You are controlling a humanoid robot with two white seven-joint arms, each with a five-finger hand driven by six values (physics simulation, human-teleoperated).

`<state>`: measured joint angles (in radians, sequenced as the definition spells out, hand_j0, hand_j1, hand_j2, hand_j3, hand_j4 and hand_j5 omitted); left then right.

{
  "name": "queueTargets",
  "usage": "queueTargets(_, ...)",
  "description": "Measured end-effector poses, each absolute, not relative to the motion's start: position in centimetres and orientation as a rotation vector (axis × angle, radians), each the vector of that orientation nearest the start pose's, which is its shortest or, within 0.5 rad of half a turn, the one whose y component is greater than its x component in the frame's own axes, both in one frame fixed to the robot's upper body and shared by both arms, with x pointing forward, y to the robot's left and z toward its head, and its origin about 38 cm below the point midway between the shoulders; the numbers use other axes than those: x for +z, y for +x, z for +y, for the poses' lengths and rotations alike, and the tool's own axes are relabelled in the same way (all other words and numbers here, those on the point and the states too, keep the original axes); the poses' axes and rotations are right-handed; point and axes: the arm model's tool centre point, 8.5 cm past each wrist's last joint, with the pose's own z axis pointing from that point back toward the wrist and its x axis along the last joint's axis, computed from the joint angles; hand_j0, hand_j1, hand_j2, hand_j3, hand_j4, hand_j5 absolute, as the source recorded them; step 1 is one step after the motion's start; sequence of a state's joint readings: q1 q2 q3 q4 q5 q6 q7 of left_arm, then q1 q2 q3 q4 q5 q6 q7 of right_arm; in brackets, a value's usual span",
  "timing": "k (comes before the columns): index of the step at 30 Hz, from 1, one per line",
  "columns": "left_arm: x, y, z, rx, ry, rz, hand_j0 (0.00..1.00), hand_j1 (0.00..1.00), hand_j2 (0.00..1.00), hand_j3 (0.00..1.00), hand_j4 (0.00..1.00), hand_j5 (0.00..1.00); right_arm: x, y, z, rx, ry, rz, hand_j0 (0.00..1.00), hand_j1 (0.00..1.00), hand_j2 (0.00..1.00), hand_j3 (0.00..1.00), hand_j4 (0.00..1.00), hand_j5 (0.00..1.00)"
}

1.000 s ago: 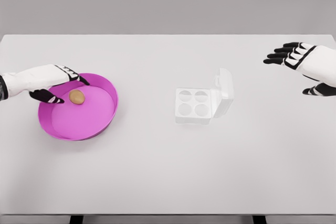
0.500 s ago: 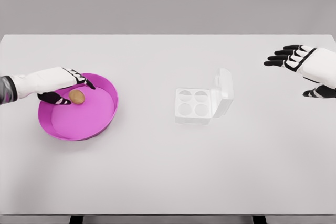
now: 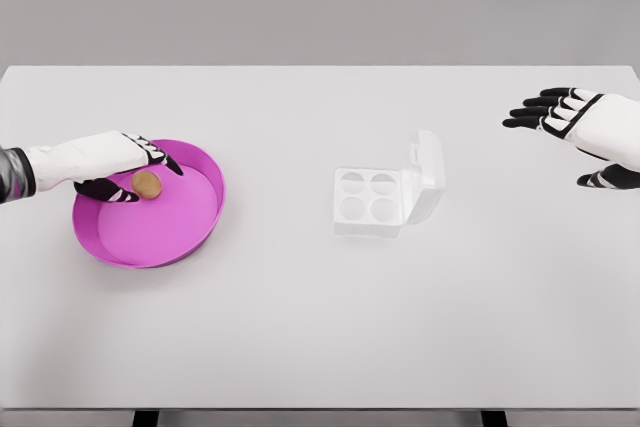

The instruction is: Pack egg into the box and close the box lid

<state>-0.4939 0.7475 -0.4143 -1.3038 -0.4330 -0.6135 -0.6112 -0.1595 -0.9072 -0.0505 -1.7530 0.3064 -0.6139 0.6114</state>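
A brown egg (image 3: 147, 185) lies in the magenta bowl (image 3: 170, 242) at the table's left. My left hand (image 3: 140, 171) reaches into the bowl from the left, its thumb beside the egg and its fingers arched over it, still open with no firm grasp visible. The white egg box (image 3: 367, 197) sits mid-table with four empty cups, its lid (image 3: 426, 173) standing open on the right side. My right hand (image 3: 560, 142) hovers open at the far right, fingers spread, well away from the box.
The white table (image 3: 320, 327) runs across the whole view, with its front edge near the bottom. Bowl and box stand roughly a hand's length apart.
My left hand has slid further into the bowl, and its thumb and fingers have drawn in around the egg. The right hand has drifted slightly. Egg and box have not moved.
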Motion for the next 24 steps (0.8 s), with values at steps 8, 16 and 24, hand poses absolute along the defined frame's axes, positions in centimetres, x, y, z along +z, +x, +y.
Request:
queueTargets(8, 16.8, 43.2, 34.7, -1.936, 0.358, -1.285, 0.77, 0.77, 0.77, 0.77, 0.77, 0.77, 28.1, 35.4, -37.9, 1.923, -0.625, -1.525, 1.0, 1.0, 1.0, 1.0, 1.0, 1.0)
queueTargets(16, 16.7, 43.1, 34.8, -1.939, 0.357, -1.28, 0.77, 0.77, 0.77, 0.77, 0.77, 0.77, 27.8, 35.3, -38.0, 1.918, -0.617, -1.522, 1.0, 1.0, 1.0, 1.0, 1.0, 1.0)
queueTargets(24, 15.8, 42.6, 35.0, -1.938, 0.34, -1.26, 0.77, 0.77, 0.77, 0.77, 0.77, 0.77, 27.8, 35.2, -38.0, 1.916, -0.619, -1.522, 1.0, 1.0, 1.0, 1.0, 1.0, 1.0)
